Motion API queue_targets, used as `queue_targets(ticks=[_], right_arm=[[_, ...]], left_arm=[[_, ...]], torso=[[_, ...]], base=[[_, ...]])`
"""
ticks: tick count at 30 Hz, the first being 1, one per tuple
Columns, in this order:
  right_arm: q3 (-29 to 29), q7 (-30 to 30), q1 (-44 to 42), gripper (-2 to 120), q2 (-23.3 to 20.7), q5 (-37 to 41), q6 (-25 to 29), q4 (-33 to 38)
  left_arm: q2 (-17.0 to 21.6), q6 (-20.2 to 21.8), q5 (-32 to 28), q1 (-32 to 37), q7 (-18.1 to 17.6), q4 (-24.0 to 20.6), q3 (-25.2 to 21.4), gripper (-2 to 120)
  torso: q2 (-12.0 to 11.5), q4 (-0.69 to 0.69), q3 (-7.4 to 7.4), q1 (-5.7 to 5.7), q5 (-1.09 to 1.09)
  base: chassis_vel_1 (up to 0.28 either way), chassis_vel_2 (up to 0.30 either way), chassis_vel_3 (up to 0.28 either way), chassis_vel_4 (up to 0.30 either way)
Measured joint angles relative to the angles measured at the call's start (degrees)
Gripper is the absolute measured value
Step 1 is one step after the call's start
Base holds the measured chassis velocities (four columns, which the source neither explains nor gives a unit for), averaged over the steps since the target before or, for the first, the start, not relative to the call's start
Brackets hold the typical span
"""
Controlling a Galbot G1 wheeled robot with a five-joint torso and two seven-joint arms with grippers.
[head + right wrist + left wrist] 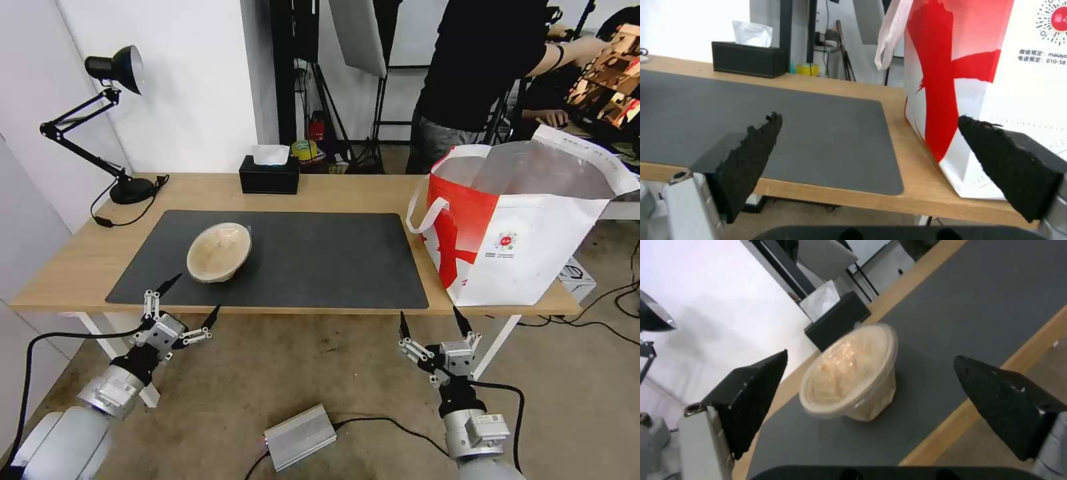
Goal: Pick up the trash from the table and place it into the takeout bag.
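Observation:
One piece of trash, a beige paper-pulp bowl (219, 252) (852, 373), lies tilted on the dark grey mat (313, 257) of the light-wood table (347, 193). The white and red takeout bag (527, 220) (996, 83) stands open at the table's right end. My left gripper (193, 299) (871, 363) hovers open just off the table's front edge, near the bowl and apart from it. My right gripper (432, 319) (869, 123) hangs open just off the front edge, left of the bag's near corner.
A black tissue box (269, 175) (749, 59) sits at the back middle. A black desk lamp (100, 120) stands at the back left. A silver box with cables (300, 437) lies on the floor between my arms. A person stands behind the bag.

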Motion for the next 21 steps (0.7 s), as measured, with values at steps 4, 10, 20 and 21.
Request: queue_targets(ticks=[4, 10, 20, 21], right_arm=[[0.0, 0.0, 0.2, 100, 0.0, 0.0, 0.0, -0.3], [-0.1, 0.0, 0.8, 100, 0.1, 0.1, -0.1, -0.9], [-0.6, 0.0, 1.4, 100, 0.8, 0.1, -0.3, -1.9], [-0.8, 0.0, 1.4, 100, 0.9, 0.1, -0.3, -1.9]], left_arm=[[0.6, 0.0, -0.3, -1.2, 0.0, 1.4, 0.4, 100], [2.4, 0.1, -1.4, -3.6, 0.0, 4.4, 1.7, 100], [4.3, 0.0, -2.3, -6.0, -0.1, 8.1, 2.6, 100], [4.6, 0.0, -2.5, -6.2, -0.1, 8.3, 2.7, 100]], torso=[[0.0, 0.0, 0.0, 0.0, 0.0], [0.0, 0.0, 0.0, 0.0, 0.0], [0.0, 0.0, 0.0, 0.0, 0.0], [0.0, 0.0, 0.0, -0.01, 0.0]], base=[[0.0, 0.0, 0.0, 0.0], [0.0, 0.0, 0.0, 0.0], [0.0, 0.0, 0.0, 0.0], [0.0, 0.0, 0.0, 0.0]])
